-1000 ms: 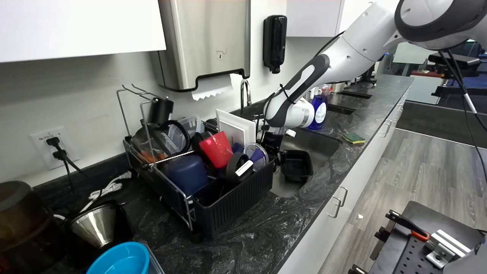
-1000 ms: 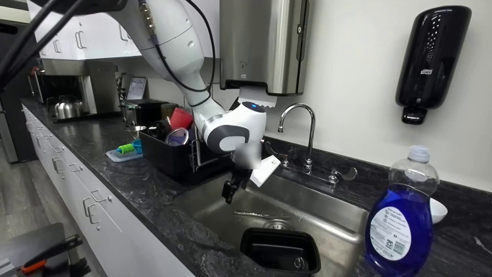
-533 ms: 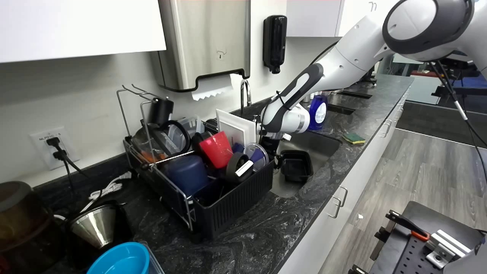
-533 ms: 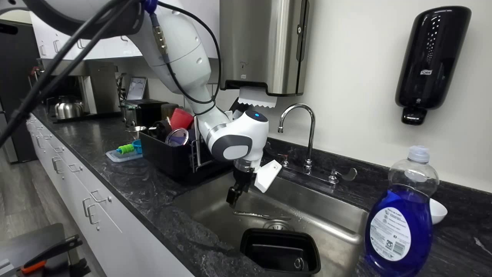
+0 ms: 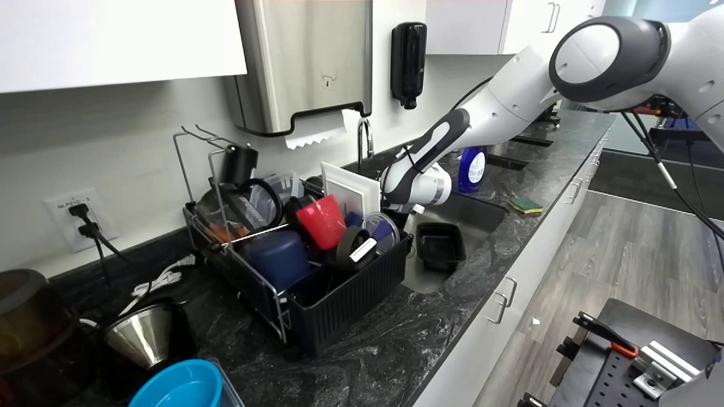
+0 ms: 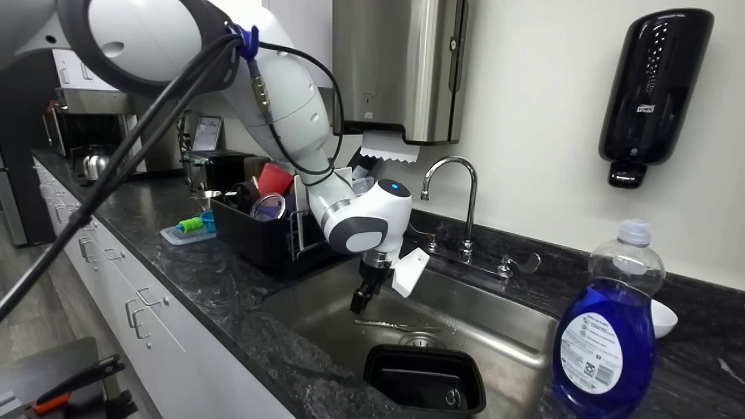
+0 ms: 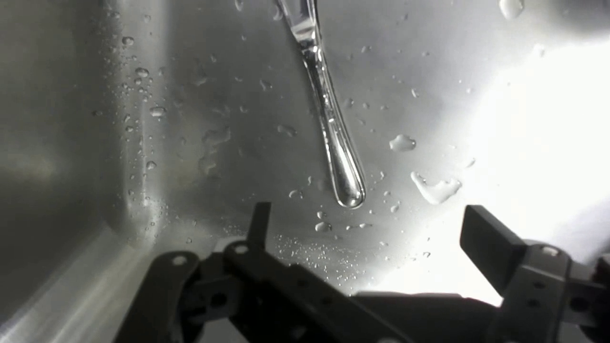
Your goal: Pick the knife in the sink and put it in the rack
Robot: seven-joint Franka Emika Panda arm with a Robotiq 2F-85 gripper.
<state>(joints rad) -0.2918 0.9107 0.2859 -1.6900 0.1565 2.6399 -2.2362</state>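
Steel knife lies in the sink, twelve o'clock from our wide, empty jaws in wrist view, height unclear; grasping and reaching the rack remain.

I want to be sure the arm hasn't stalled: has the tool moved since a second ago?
Yes. In an exterior view, the tool has shifted rightward and slightly lower in the picture, judged against the fixed faucet.
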